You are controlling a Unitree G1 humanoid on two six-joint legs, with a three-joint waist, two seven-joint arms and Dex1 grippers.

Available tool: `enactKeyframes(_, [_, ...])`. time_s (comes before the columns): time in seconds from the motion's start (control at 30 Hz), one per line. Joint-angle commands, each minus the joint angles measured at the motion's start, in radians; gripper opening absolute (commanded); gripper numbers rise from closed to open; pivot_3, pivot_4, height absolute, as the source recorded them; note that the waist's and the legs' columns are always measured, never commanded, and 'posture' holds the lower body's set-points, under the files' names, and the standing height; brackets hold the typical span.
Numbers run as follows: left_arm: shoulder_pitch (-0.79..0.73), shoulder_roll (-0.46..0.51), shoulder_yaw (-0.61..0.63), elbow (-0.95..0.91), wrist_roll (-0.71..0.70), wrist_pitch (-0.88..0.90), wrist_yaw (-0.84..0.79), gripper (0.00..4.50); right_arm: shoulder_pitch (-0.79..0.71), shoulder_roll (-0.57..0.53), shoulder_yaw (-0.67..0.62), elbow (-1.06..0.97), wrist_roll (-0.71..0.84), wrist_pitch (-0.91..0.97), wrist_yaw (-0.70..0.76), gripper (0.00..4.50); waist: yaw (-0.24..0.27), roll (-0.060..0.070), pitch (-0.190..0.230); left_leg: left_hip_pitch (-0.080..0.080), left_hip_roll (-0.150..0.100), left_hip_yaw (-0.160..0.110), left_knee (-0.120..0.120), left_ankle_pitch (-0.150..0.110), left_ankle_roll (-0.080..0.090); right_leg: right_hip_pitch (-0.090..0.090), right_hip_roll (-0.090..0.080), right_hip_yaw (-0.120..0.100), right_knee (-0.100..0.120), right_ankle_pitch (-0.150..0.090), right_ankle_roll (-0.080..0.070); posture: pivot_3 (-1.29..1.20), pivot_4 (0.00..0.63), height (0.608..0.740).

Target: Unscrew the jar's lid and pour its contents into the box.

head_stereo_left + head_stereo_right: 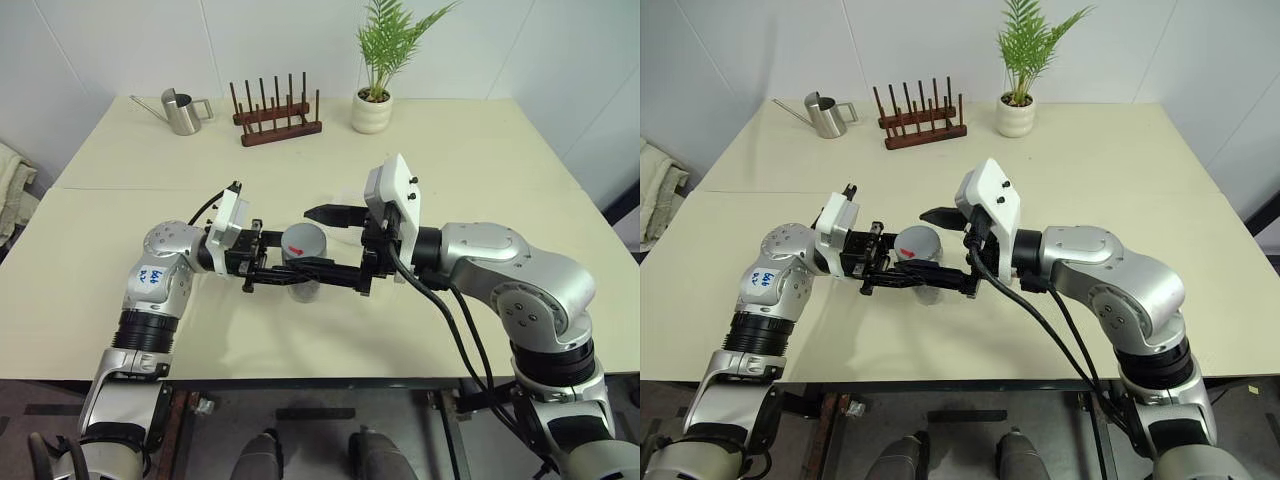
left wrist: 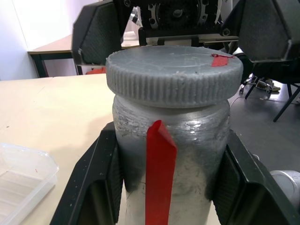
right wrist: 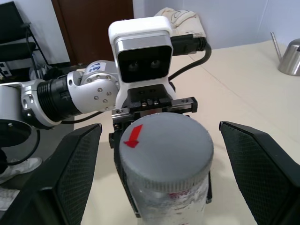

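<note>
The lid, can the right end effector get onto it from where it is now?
Probably yes. The lid sits between the right end effector's open fingers with nothing between, while the left end effector grips only the jar body below.

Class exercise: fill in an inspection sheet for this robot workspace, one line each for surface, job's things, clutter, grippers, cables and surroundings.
Surface: pale table, seam across it.
Job's things: jar with red stripe held upright above the table; lid on, red mark on top; clear box on the table beside the jar, contents not visible.
Clutter: watering can, wooden rack and potted plant along the far edge.
Grippers: left gripper shut on the jar's body; right gripper open, a finger on either side of the lid, not touching.
Cables: black cables hang from the right wrist.
Surroundings: white walls; cloth at the far left.
</note>
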Motion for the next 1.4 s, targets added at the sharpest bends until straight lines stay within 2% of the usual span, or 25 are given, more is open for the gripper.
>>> enactKeyframes(0.03, [-0.009,-0.001,0.003,-0.027,-0.002,-0.013,0.001,2.00,-0.021,0.011,0.008,-0.020,-0.013,-0.025,0.004,4.22,0.000,0.000,0.000,0.000,0.000,0.000,0.000,0.000,0.000,0.000,0.000,0.000,0.000,0.000,0.000,0.00,0.150,0.740])
enactKeyframes(0.67, [-0.007,-0.002,0.004,-0.030,-0.002,-0.014,0.004,2.00,-0.029,0.018,0.021,-0.001,-0.036,-0.043,0.017,4.22,0.000,0.000,0.000,0.000,0.000,0.000,0.000,0.000,0.000,0.000,0.000,0.000,0.000,0.000,0.000,0.00,0.150,0.740])
enactKeyframes(0.8, [-0.009,-0.003,0.005,-0.027,-0.002,-0.015,0.005,2.00,-0.029,0.018,0.022,0.000,-0.035,-0.043,0.018,3.34,0.000,0.000,0.000,0.000,0.000,0.000,0.000,0.000,0.000,0.000,0.000,0.000,0.000,0.000,0.000,0.00,0.150,0.740])
enactKeyframes(1.23, [-0.012,-0.004,0.004,-0.022,0.000,-0.016,0.004,2.00,-0.026,0.009,0.028,0.000,-0.048,-0.044,0.028,3.34,0.000,0.000,0.000,0.000,0.000,0.000,0.000,0.000,0.000,0.000,0.000,0.000,0.000,0.000,0.000,0.00,0.150,0.740])
enactKeyframes(1.33, [-0.013,-0.004,0.005,-0.019,0.001,-0.018,0.004,2.00,-0.027,0.012,0.027,0.002,-0.052,-0.044,0.031,2.77,0.000,0.000,0.000,0.000,0.000,0.000,0.000,0.000,0.000,0.000,0.000,0.000,0.000,0.000,0.000,0.00,0.150,0.740])
enactKeyframes(1.4, [-0.013,-0.004,0.004,-0.018,0.001,-0.017,0.003,2.00,-0.029,0.014,0.025,0.002,-0.053,-0.044,0.033,2.77,0.000,0.000,0.000,0.000,0.000,0.000,0.000,0.000,0.000,0.000,0.000,0.000,0.000,0.000,0.000,0.00,0.150,0.740])
